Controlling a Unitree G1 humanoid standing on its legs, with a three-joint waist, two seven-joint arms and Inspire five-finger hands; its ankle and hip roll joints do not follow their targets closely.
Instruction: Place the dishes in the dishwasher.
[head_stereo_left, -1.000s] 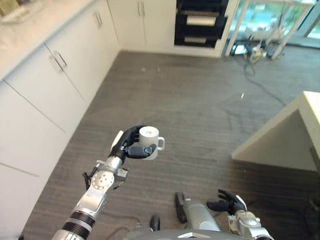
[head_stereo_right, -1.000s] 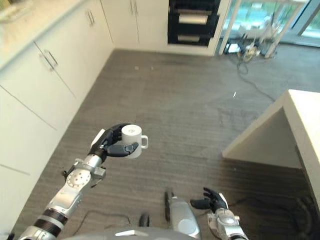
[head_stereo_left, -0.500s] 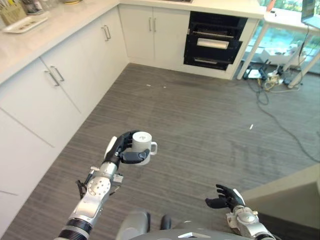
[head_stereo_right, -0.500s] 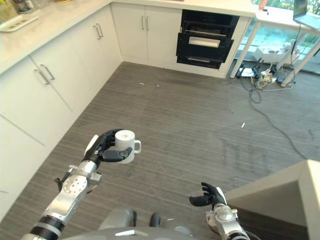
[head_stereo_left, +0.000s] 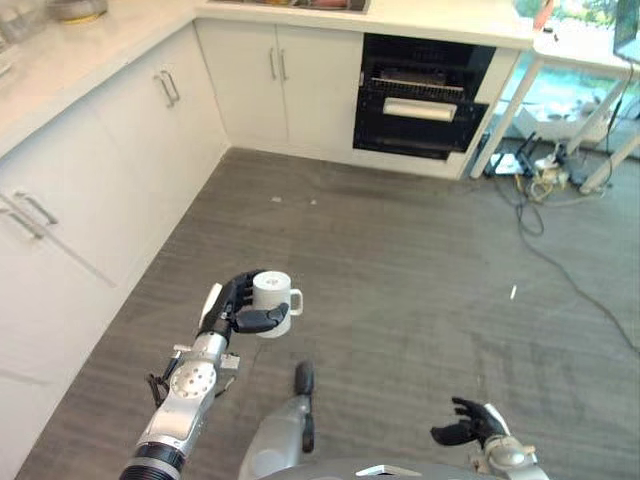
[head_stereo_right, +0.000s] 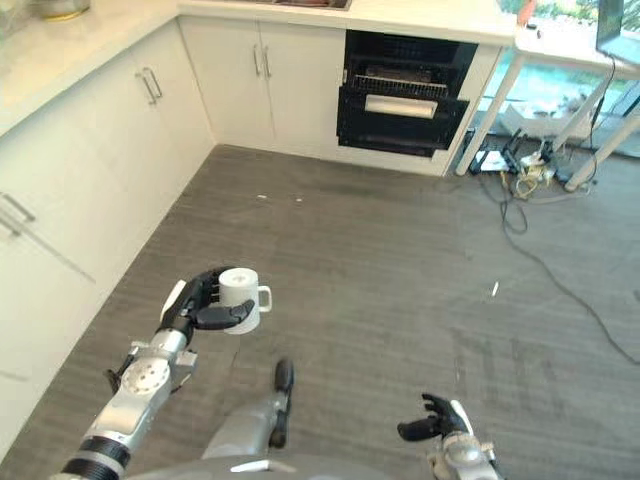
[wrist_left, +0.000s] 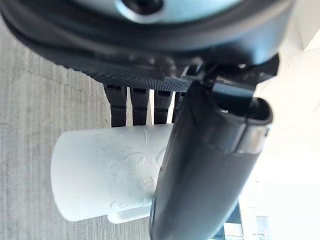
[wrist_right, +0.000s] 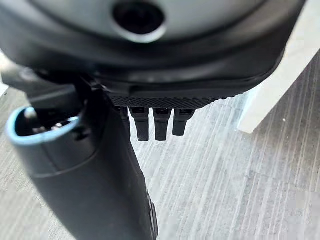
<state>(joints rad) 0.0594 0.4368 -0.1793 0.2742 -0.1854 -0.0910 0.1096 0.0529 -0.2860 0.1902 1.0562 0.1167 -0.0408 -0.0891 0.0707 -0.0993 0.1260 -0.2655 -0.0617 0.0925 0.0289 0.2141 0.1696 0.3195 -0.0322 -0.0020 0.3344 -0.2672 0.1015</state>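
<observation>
I have the white mug (head_stereo_left: 272, 299) upside down in my left robot hand (head_stereo_left: 236, 311), fingers curled round it; the open dishwasher (head_stereo_left: 424, 95) lies well ahead-right. Right robot hand (head_stereo_left: 470, 428) hangs relaxed, empty.

kitchen | white cabinets (head_stereo_left: 240, 75) | countertop (head_stereo_left: 440, 18) | open dishwasher (head_stereo_left: 420, 95)

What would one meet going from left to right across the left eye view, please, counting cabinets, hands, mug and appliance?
White cabinets → left hand → mug → open black appliance → right hand.
</observation>
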